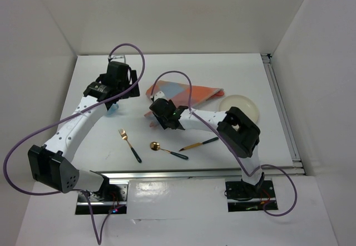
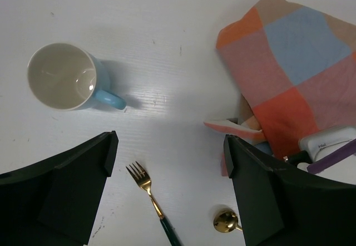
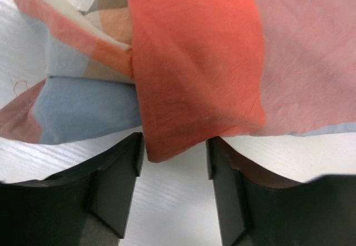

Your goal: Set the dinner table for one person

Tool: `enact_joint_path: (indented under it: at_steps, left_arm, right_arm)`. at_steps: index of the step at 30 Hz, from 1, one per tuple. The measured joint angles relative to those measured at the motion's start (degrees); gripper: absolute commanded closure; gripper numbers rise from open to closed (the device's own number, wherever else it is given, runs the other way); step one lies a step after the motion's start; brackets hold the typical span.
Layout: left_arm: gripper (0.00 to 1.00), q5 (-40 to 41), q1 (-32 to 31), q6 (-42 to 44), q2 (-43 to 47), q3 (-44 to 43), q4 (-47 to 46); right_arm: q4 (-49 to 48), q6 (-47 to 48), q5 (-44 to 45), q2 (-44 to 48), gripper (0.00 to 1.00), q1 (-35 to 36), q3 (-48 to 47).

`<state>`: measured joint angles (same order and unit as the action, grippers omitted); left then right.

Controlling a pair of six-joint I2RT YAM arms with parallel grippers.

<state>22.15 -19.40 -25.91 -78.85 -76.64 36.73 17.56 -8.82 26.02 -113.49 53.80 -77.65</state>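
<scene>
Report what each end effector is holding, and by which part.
Left end effector: open, holding nothing. Right end effector: it straddles the orange corner of the checked cloth; whether that corner is clamped cannot be told.

The right hand sits at the checked cloth's near corner. Fork, spoon and knife lie on the counter just nearer than the hand; a cream dish lies to its right.

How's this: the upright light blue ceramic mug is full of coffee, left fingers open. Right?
No. The light blue ceramic mug is empty, white inside bare, per the left wrist view. It is upright and the left fingers are open.
</scene>
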Motion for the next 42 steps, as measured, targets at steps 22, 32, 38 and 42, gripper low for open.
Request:
enact_joint_path:
  at_steps: [22,32,38,42]
  left_arm:
    - [0.11,-1.29,0.02,0.28,-2.67,-0.87,2.03]
    - [0.29,-14.03,0.02,0.26,-2.73,-0.46,-0.07]
    - [0.45,-28.83,-1.88,-3.15,-2.86,6.82,-9.16]
    - [0.51,-32.94,-5.14,-9.25,-5.57,11.63,-15.08]
  right_arm:
    - [5.09,-0.44,-1.62,10.27,1.00,-6.21,-2.71]
    - [5.77,0.37,-10.08,17.51,1.00,-17.55,-7.61]
    - [7.04,-0.35,-17.66,17.46,1.00,-23.54,-8.31]
    - [7.52,-1.05,-22.21,17.25,1.00,-26.95,-9.03]
